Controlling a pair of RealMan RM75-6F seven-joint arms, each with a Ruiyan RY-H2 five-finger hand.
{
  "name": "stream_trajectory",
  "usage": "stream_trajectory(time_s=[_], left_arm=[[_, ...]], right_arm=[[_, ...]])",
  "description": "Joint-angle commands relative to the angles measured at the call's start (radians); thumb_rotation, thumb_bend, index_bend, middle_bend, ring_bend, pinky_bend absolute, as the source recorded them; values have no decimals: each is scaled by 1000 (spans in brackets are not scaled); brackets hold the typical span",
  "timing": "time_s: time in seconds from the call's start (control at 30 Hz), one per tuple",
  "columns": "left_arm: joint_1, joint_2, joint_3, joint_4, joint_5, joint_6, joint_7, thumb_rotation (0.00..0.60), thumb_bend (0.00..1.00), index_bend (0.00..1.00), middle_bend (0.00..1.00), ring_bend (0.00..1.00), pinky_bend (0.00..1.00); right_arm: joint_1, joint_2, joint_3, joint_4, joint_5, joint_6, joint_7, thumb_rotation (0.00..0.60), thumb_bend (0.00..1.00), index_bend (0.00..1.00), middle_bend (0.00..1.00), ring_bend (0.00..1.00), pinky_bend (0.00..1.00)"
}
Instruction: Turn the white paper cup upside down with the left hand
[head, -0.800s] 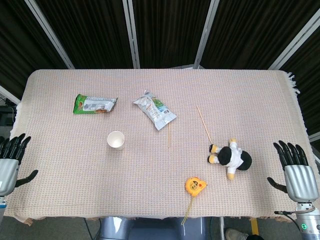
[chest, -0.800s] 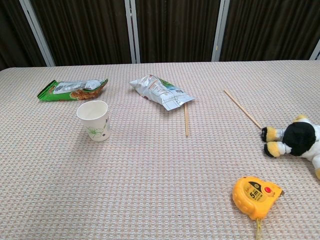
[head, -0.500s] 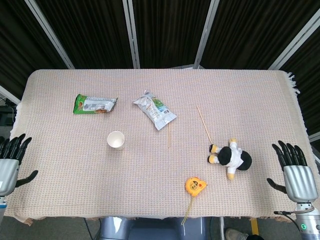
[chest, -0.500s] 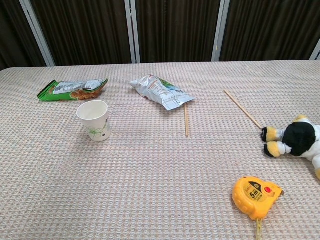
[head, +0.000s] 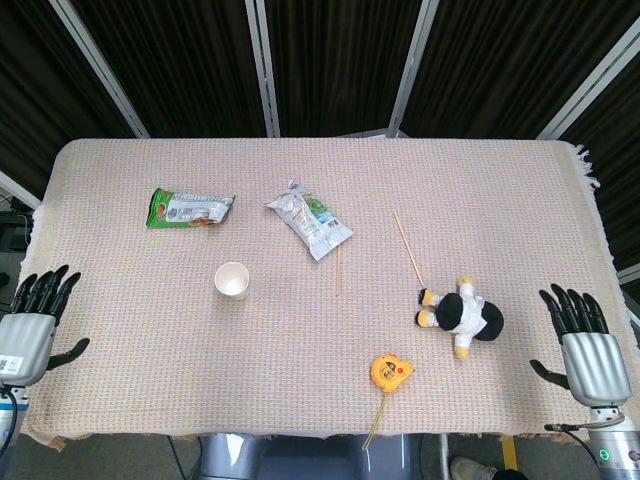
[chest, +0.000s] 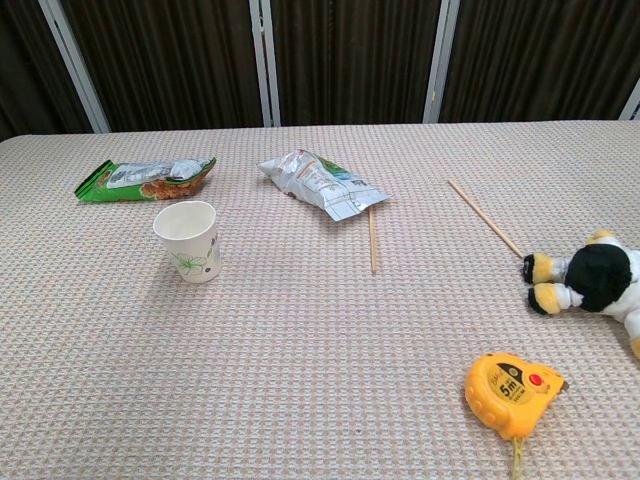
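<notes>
The white paper cup (head: 232, 280) (chest: 189, 241) stands upright, mouth up, on the left half of the table, with a green leaf print on its side. My left hand (head: 33, 320) hovers at the table's left front edge, far to the left of the cup, fingers spread and holding nothing. At the right front edge my right hand (head: 583, 344) is likewise spread and holds nothing. Neither hand shows in the chest view.
A green snack bag (head: 189, 209) and a silver snack bag (head: 308, 220) lie behind the cup. Two thin wooden sticks (head: 408, 247) (head: 338, 269), a plush toy (head: 463, 317) and a yellow tape measure (head: 390, 371) lie to the right. A woven cloth (head: 150, 390) covers the table.
My left hand has moved a little to the right and inward toward the table. The right hand has shifted slightly lower. The cup has not moved.
</notes>
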Motion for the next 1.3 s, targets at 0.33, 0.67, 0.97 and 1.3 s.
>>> stream_trajectory(time_s=[0.33,0.67,0.97,1.3], left_arm=[[-215,-19,-128,-229,-288,-256,371,600,138,140,0,0,0],[-406,-143,-196,-277,-613,-274,712,600,137,100,0,0,0],[-570,-288,-234,-207,-889,-264,850,600,140,155,0,0,0],[-682,-432,-235,-93,-953,-210,873,600,137,191,0,0,0]], right_arm=[[11,4,-25,-12,-31,-28,-7,600,45,50,0,0,0],[13,28,-29,-12,-44,-27,62,600,45,66,0,0,0],[14,45,-32,-10,-49,-27,112,600,45,64,0,0,0],[12,60,-31,-6,-47,-24,156,600,46,55,0,0,0]])
